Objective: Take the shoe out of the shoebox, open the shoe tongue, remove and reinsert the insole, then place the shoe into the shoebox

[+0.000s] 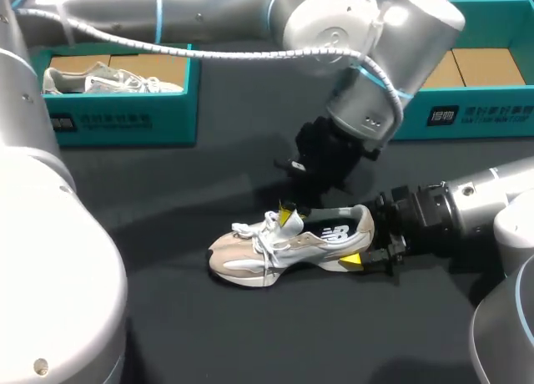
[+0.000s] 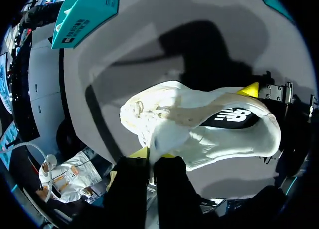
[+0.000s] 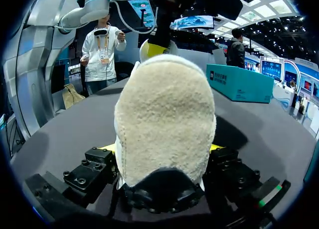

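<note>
Heel of the shoe sits closest, wedged btw the two fingers of the right hand, one yellow tip on each side. So that hand is clenched on the heel, low at counter level, prob. to pin the shoe so it can't slide or tip while the other arm works. Shoe is out of its box, sole-down on the dark counter, toe toward the left arm's side, heel toward the right. Left hand comes in from above at the lace area, tips close together w/ the white tongue pinched btw them, i.e. grasping it, looks like to lift it and open the mouth. Insole visible. Step in hand: tongue opening; insole out/in and re-boxing not yet done. Further out, two teal boxes at the far side: left box holds another shoe; right box shows bare cardboard floor, likely where this one goes back.
</note>
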